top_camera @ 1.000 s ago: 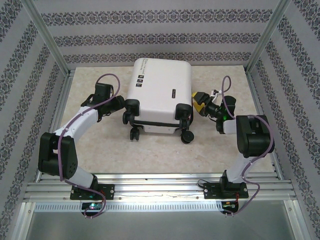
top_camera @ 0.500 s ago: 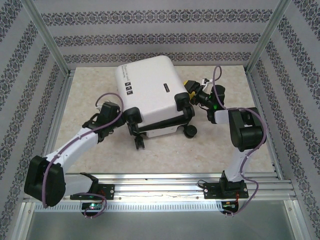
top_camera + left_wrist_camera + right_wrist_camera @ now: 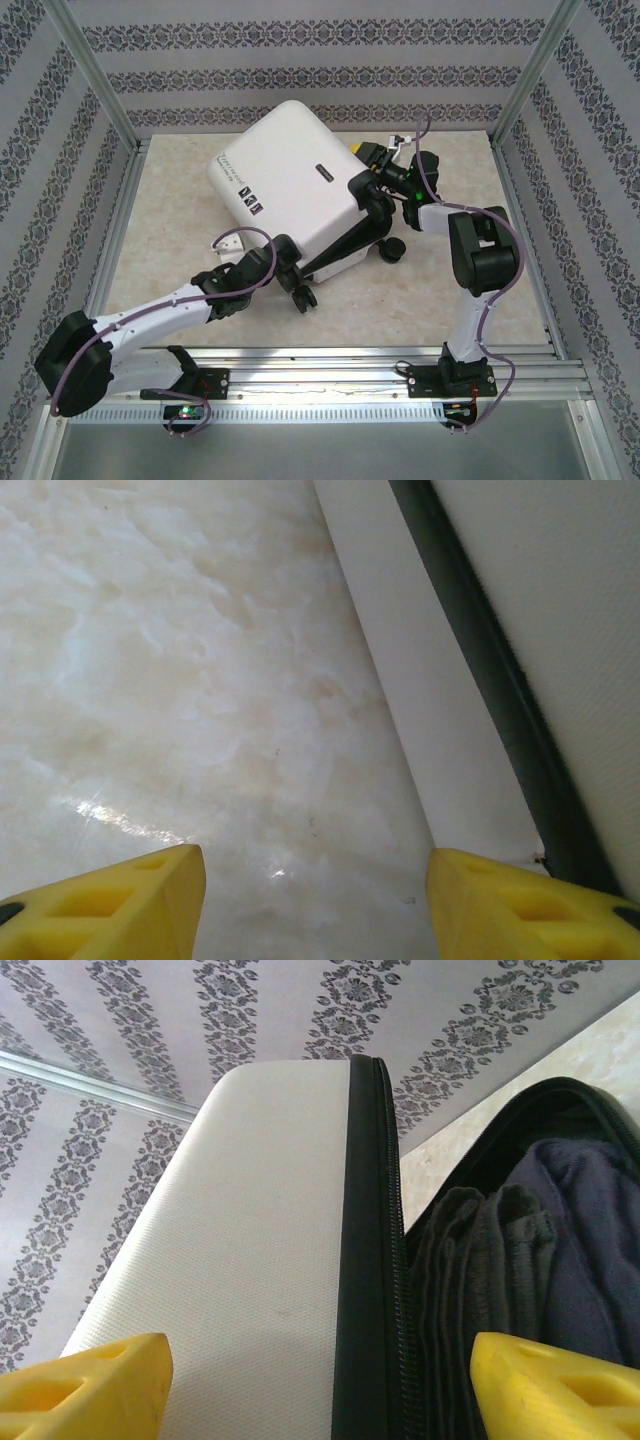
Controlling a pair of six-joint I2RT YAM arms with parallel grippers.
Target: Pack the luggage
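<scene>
Luggage [image 3: 295,190]: lying on the far middle of the table [image 3: 170,220], turned at an angle, with its white shell facing up.
Luggage opening: the lid is standing slightly ajar on the right side. The right wrist view is showing a black zipper seam [image 3: 365,1260] and folded dark clothes [image 3: 500,1260] inside.
Casters [image 3: 395,250]: black, sitting along the near right edge of the case. One is hanging just above the table and another is lying nearer the left arm.
Right gripper [image 3: 320,1390]: reaching in at the far right corner of the case. Its yellow fingers [image 3: 85,1385] are standing wide apart, straddling the edge of the white lid. Contact with the shell cannot be told.
Left gripper [image 3: 315,910]: working at the near left corner of the case, low over the table. Its yellow fingers [image 3: 110,910] are standing apart with bare marble between them, and the right one is sitting just beside the lower shell's edge.
Surroundings: patterned walls [image 3: 300,80] are enclosing the table on three sides.
</scene>
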